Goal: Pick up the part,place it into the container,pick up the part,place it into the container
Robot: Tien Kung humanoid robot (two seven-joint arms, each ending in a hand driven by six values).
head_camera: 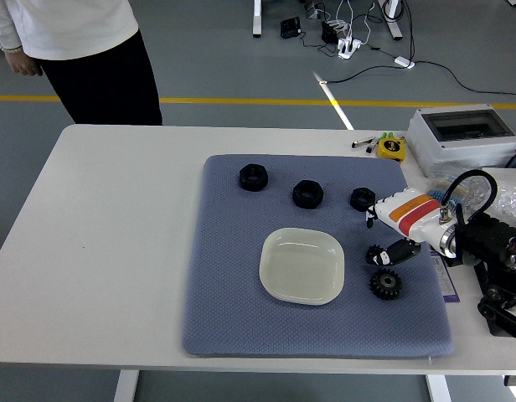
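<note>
Only the thumb of the right hand (pixel 400 228) is at a small black gear (pixel 377 254) that sits on the blue-grey mat (pixel 241 276) near the mat's right edge; whether it actually touches the gear cannot be told from the head view. The hand itself is white with an orange and red band, and it comes in from the table's right edge on a black arm (pixel 492 251) with a looping cable. Just nearer the table's front edge, close beside the first gear, a second black gear (pixel 385 285) lies flat on the mat, apart from the hand. To the left of both gears, about the middle of the mat, stands the container (pixel 301 265), a shallow pale square dish with rounded corners, with nothing seen in it. Along the mat's far part three black nut-like parts lie in a loose row: one (pixel 253 177) toward the far left corner of the mat, one (pixel 307 193) in the middle, and one (pixel 363 198) just beside the far side of the hand. Off the mat, at the table's far right corner, sits a grey box (pixel 463 138) with a clear lid, and a yellow tape measure (pixel 392 148) lies beside it. A person (pixel 74 50) in a white top and dark trousers stands beyond the table's far left corner.
</note>
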